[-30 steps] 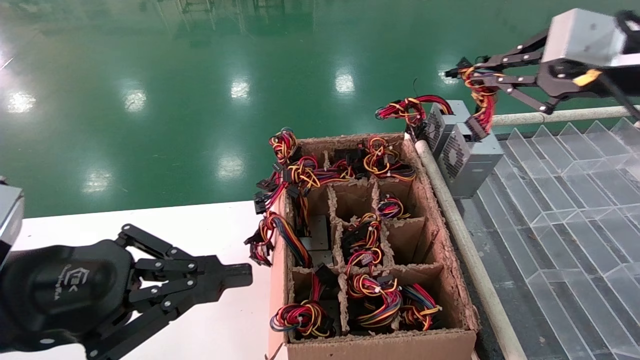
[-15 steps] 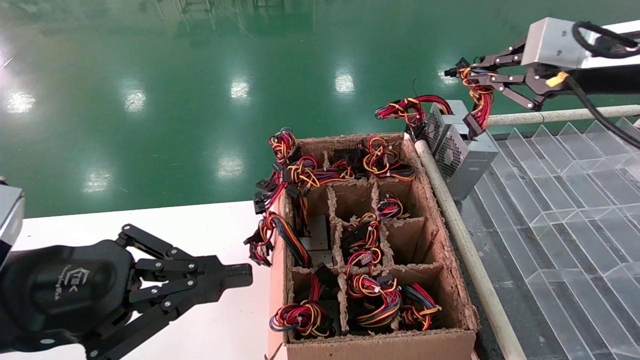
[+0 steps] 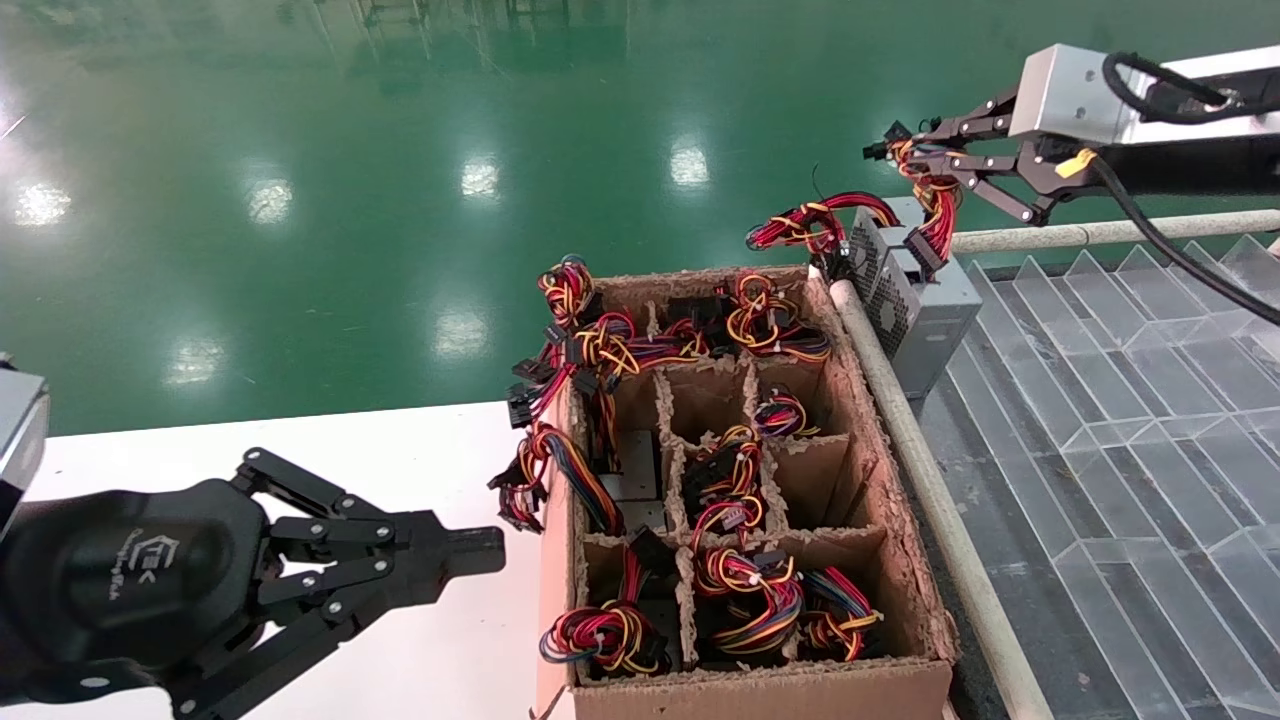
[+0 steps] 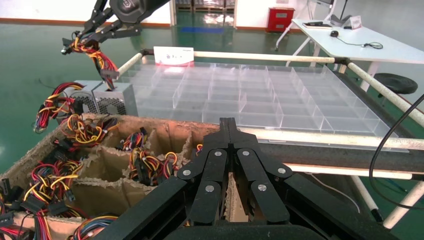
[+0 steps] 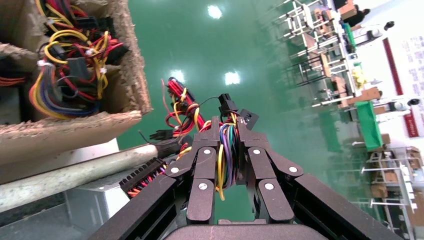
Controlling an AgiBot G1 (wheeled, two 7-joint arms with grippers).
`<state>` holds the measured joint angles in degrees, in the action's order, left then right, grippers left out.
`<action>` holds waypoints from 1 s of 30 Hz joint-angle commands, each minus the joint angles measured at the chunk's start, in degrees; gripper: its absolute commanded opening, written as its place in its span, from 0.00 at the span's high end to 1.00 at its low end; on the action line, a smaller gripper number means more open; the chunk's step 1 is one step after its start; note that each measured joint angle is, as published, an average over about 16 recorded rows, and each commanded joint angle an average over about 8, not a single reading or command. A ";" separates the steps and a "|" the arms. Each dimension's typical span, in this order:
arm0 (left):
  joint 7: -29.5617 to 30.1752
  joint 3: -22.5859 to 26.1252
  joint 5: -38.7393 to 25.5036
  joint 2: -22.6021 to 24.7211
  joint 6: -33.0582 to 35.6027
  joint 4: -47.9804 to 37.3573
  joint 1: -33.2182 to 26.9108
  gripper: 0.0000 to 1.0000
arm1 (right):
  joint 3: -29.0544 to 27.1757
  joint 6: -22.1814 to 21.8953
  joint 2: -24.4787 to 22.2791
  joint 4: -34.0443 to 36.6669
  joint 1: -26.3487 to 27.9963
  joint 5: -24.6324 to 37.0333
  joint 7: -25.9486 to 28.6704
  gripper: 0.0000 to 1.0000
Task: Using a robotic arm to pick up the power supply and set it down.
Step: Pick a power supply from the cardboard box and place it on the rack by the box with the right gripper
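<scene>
Fingers (image 3: 455,548) of the left gripper (image 3: 480,550) are seen pressed together with nothing between them, and that gripper is parked high over the white table (image 3: 300,440), just beside the cardboard box (image 3: 760,690). Its closed fingertips are shown from behind in the left wrist view (image 4: 229,125), pointed toward the box and the tray beyond it. The box is divided by cardboard partitions into compartments, and several of these are filled with red, yellow and black wire bundles (image 3: 745,590), some of which are draped over the near-left wall. Past the far right corner of the box, two grey boxes are stood side by side next to the clear divided tray (image 3: 1130,420); the power supply (image 3: 930,310) is the nearer one, with its perforated side turned toward the box, while its twin (image 3: 880,235) is partly hidden behind it. Above them, the wire bundle (image 3: 925,205) of the power supply is gripped by the right gripper (image 3: 885,150), its fingers (image 5: 210,150) clenched on the coloured wires, and the bundle is stretched down from the fingertips to the power supply.
</scene>
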<state>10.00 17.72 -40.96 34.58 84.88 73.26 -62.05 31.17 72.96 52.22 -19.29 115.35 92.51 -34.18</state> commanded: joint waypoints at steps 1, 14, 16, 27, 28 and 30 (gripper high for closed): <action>0.00 0.00 0.00 0.00 0.00 0.00 0.00 1.00 | 0.20 0.28 0.18 0.88 0.01 0.21 -0.49 1.00; -0.02 0.03 0.02 -0.01 -0.01 0.00 -0.01 1.00 | 0.43 0.74 0.94 3.39 1.41 0.51 -2.27 0.07; -0.02 0.03 0.02 -0.01 -0.01 0.00 -0.01 1.00 | 0.35 0.77 0.93 3.58 1.53 0.40 -2.45 0.00; -0.03 0.06 0.04 -0.02 -0.02 0.00 -0.01 1.00 | -0.10 2.42 0.73 3.65 2.44 -0.44 -2.86 0.00; -0.03 0.06 0.04 -0.02 -0.02 0.00 -0.01 1.00 | -0.15 2.57 0.72 3.57 2.47 -0.54 -2.92 0.00; -0.03 0.06 0.04 -0.03 -0.03 0.00 -0.01 1.00 | -0.26 2.95 0.66 3.39 2.51 -0.75 -3.05 0.00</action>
<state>9.96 17.78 -40.92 34.55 84.85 73.26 -62.06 30.90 76.09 52.81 -16.04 117.87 91.74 -37.30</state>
